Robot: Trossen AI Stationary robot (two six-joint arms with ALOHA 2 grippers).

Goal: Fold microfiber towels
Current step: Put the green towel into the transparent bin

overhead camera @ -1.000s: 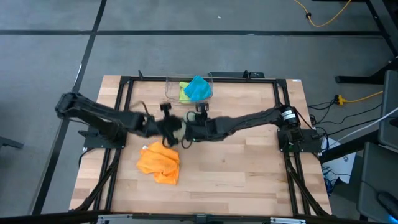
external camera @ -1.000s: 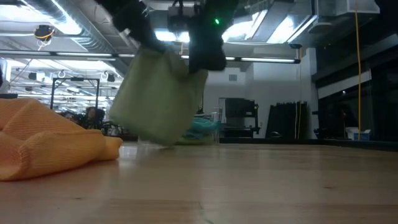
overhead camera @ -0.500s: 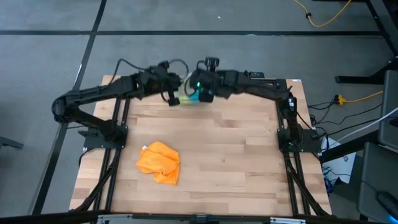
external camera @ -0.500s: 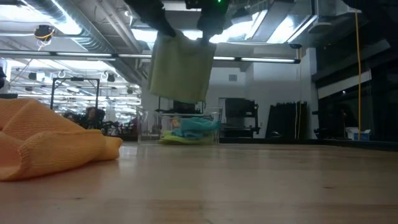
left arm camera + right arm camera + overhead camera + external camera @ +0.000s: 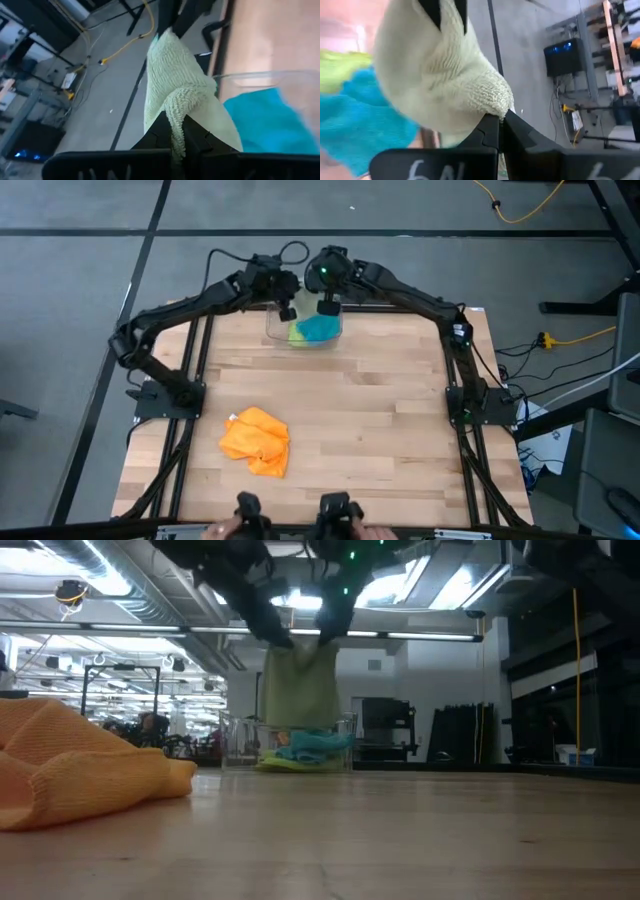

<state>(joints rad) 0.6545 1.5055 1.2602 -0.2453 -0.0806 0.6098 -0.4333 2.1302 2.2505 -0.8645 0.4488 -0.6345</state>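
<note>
I have the pale sage towel (image 5: 300, 690) pinched by two corners, one in each gripper, and it hangs straight down between them over the clear bin (image 5: 345, 745) at the far edge of the table (image 5: 400, 430). My left gripper (image 5: 179, 131) is clamped on one upper corner — in its wrist view the looped pile bunches right at the fingertips and the cloth trails away from them toward the bin's rim. My right gripper (image 5: 499, 119) is closed tight on the other corner, the fabric bulging just past its tips. From the low view the towel's lower edge reaches down to about the bin's top, though I cannot tell whether it touches what lies inside.

In the bin sit the teal blue towel (image 5: 320, 328) on top and the lime green towel (image 5: 298, 332) partly under it, beside it toward my left arm's side. The orange towel (image 5: 256, 440) lies crumpled on the near left part of the table, well apart from both grippers — nothing is touching it.
</note>
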